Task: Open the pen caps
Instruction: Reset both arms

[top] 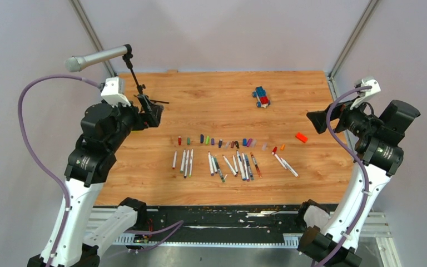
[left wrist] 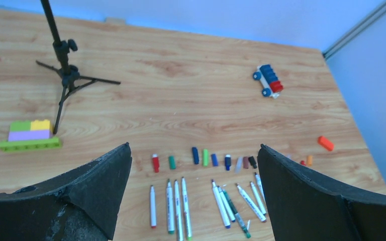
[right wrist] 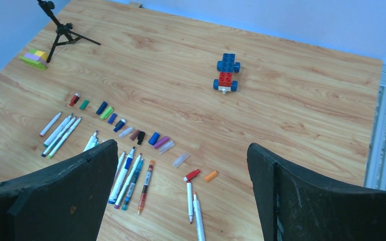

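Note:
Several pens (top: 222, 164) lie uncapped in a loose row across the middle of the table; they also show in the left wrist view (left wrist: 186, 208) and the right wrist view (right wrist: 125, 178). Several pen caps (top: 222, 142) lie in a row just behind them, seen too in the left wrist view (left wrist: 205, 157) and the right wrist view (right wrist: 130, 133). A red cap (right wrist: 192, 174) and an orange cap (right wrist: 211, 175) lie by the two rightmost pens. My left gripper (top: 154, 114) is open and empty, raised at the table's left. My right gripper (top: 317, 121) is open and empty, raised at the right.
A blue-and-red toy car (top: 262, 97) stands at the back. An orange block (top: 301, 137) lies at the right. A microphone on a small tripod (left wrist: 63, 75) stands at the back left, with a green-yellow brick bar (left wrist: 29, 135) beside it.

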### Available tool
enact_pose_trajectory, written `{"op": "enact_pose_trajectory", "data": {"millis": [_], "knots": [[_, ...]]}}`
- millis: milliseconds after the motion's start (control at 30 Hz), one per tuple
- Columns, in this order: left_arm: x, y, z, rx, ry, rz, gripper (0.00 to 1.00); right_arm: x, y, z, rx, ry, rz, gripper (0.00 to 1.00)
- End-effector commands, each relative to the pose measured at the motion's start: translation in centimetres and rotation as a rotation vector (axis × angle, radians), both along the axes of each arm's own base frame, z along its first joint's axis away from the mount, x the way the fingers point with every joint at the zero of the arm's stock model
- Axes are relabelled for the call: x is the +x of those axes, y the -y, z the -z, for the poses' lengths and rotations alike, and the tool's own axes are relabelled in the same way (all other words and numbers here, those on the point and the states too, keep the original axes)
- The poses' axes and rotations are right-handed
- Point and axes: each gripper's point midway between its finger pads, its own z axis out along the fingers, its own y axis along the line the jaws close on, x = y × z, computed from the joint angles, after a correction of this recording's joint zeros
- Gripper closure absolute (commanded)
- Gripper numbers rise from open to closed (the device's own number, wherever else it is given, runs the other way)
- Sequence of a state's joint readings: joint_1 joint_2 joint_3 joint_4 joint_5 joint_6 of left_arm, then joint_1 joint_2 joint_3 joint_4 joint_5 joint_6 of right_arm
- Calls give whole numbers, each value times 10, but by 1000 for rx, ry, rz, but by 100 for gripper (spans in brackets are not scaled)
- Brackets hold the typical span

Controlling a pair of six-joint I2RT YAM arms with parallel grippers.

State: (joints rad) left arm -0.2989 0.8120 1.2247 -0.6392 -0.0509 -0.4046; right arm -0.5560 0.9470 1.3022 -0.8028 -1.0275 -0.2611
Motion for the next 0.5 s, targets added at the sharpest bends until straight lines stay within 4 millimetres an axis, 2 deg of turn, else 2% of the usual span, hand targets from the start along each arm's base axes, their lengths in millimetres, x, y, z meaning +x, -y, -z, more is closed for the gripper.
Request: {"op": "enact_pose_trajectory", "data": {"millis": [0, 267, 467], "knots": [[-6, 8, -23, -34, 41, 55, 0, 0, 10, -11, -45, 37, 81, 0], [-14, 4, -25, -32, 56, 46, 0, -3, 9, -15, -46, 58, 94, 0], [-19, 4, -26, -32, 85, 61, 0, -3, 7, -9, -48, 65, 81, 0]]}}
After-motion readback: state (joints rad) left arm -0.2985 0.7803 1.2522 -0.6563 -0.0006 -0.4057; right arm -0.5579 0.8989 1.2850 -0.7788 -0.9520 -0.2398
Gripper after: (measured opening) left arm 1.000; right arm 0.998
